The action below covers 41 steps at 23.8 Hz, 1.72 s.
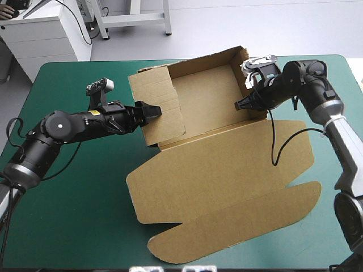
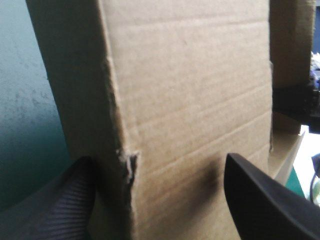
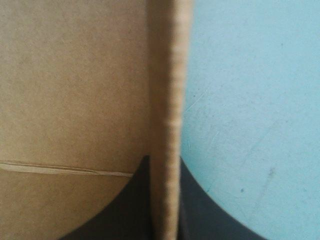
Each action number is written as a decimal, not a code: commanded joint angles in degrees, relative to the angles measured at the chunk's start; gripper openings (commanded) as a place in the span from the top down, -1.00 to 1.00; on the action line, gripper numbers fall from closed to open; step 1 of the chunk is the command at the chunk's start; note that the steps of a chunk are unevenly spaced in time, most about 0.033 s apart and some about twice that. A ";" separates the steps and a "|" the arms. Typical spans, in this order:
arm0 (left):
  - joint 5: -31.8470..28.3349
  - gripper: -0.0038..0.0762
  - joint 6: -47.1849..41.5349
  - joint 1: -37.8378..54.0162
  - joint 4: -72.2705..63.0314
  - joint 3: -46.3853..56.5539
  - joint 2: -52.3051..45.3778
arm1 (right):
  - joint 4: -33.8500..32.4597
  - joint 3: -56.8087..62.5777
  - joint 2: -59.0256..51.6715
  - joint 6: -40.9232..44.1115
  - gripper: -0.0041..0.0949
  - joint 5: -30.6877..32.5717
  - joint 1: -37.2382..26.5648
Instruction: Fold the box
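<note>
The brown box [image 1: 221, 170] lies mid-table as an open tray with raised walls at the back. Its lid lies flat toward the front edge. My left gripper [image 1: 152, 110] is at the tray's left wall [image 1: 161, 113]. In the left wrist view that gripper [image 2: 159, 159] is open, and the folded wall [image 2: 190, 100] stands between its spread fingers. My right gripper [image 1: 241, 105] is at the tray's right wall. In the right wrist view it [image 3: 164, 160] is shut on the wall's edge [image 3: 170, 75], with the tray's inside on one side and the cover on the other.
The flat lid and its flaps [image 1: 238, 226] reach nearly to the table's front edge. Bare teal-green cover [image 1: 74, 215] shows at the front left and on either side of the tray along the far edge [image 1: 85, 71].
</note>
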 commanded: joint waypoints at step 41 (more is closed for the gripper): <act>-6.42 0.84 -46.19 -19.30 44.60 -9.30 3.45 | -6.12 -10.69 -5.49 3.03 0.94 0.84 5.99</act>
